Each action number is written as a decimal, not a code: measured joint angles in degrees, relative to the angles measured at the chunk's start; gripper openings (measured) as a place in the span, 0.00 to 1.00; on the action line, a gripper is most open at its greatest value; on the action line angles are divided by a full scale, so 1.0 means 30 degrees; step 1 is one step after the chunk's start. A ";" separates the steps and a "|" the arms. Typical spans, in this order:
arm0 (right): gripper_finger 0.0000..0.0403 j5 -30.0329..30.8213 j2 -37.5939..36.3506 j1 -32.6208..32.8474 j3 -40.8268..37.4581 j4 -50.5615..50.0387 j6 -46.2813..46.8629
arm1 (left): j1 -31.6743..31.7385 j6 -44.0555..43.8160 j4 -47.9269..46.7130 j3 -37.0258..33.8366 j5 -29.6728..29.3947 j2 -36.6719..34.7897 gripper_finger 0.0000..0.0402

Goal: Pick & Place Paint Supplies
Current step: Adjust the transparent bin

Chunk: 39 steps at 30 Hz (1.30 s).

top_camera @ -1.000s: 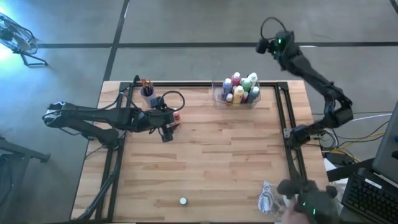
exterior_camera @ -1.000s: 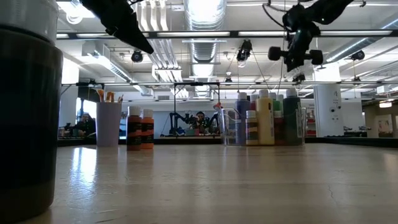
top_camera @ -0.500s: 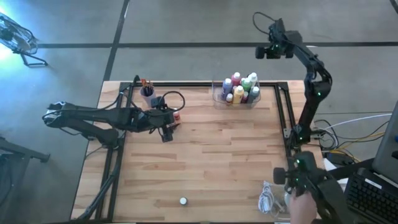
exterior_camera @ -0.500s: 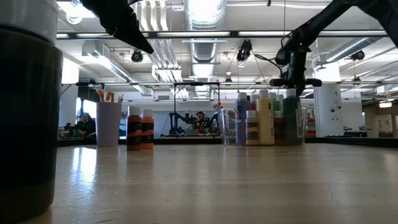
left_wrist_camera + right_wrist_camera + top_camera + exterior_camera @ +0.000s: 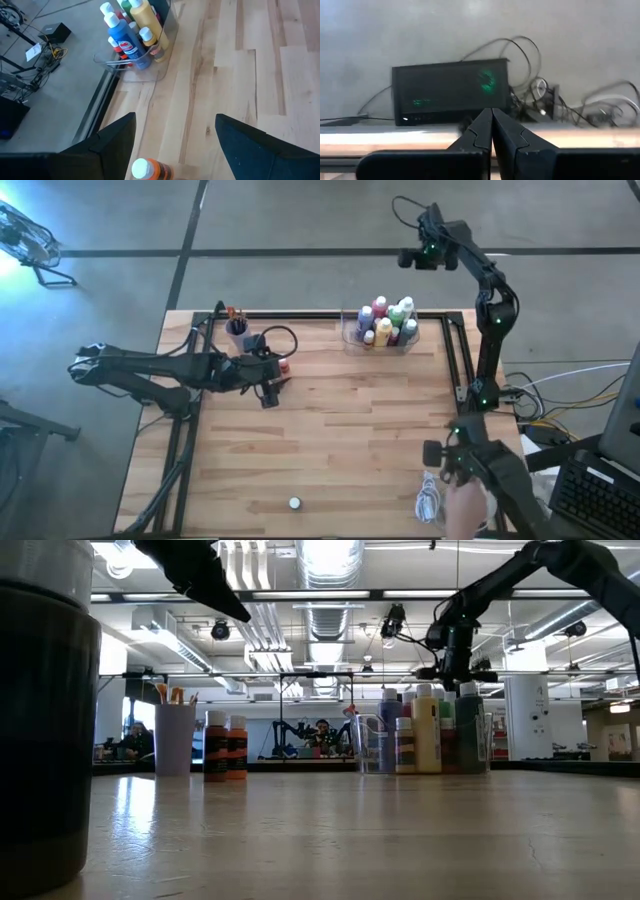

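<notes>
Paint bottles: cluster of pale-capped bottles in pink, green, yellow, purple, blue and white, upright, packed together at the far right of the bench. Orange bottles: two, upright, side by side at the far left. Paintbrushes: thin, standing bristles-up, far left.

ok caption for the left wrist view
Open left gripper above an orange bottle, clear tray of paint bottles ahead.

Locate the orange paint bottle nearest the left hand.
High view: the orange bottle stands at the table's far left, right of the purple cup, beside the open left hand.
</notes>
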 joint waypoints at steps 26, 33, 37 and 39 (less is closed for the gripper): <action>0.02 0.3618 -0.9913 0.3374 -1.1162 -0.0744 0.3921 | 0.0000 0.1816 -0.0036 -0.0071 -0.0060 0.0000 0.69; 0.02 0.5881 -1.4207 0.5647 -1.5438 0.3366 0.4706 | 0.0000 0.1816 -0.0205 -0.0080 -0.0060 0.0000 0.68; 0.02 0.7458 -1.6882 0.7119 -1.8434 0.6377 0.4858 | 0.0000 0.1816 -0.0205 -0.0083 -0.0060 0.0000 0.68; 0.02 0.8195 -1.8055 0.8016 -1.9966 0.7380 0.5134 | 0.0000 0.1811 -0.0205 -0.0087 -0.0060 0.0000 0.68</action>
